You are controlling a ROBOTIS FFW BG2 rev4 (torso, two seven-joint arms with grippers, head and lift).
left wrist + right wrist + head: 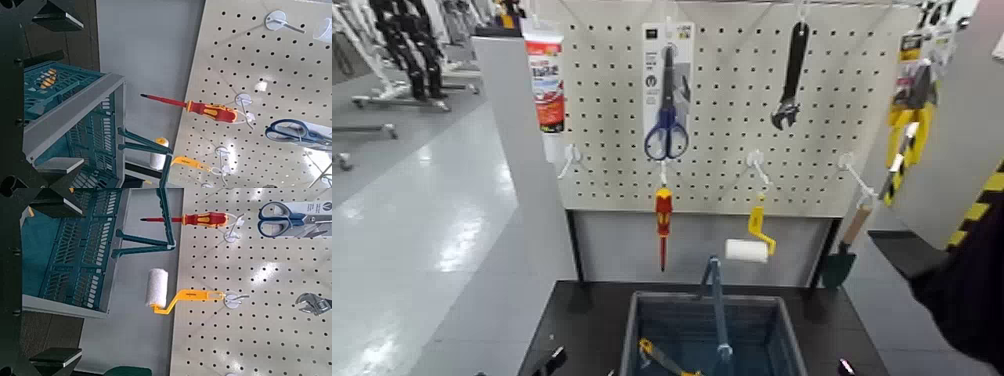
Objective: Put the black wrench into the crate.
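Wrench (792, 75) was black; crate (794, 342) blue-grey; scissors' (666, 135) handles blue; screwdriver (664, 215) red and yellow; pegboard (607, 110) pale, dotted dark; roller (747, 250) white, its handle (758, 222) yellow.

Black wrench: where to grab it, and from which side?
Probably mid-handle, from the front, closing across its width: the wrench hangs nearly upright, its long straight handle up and wider head down, with the pegboard behind it.
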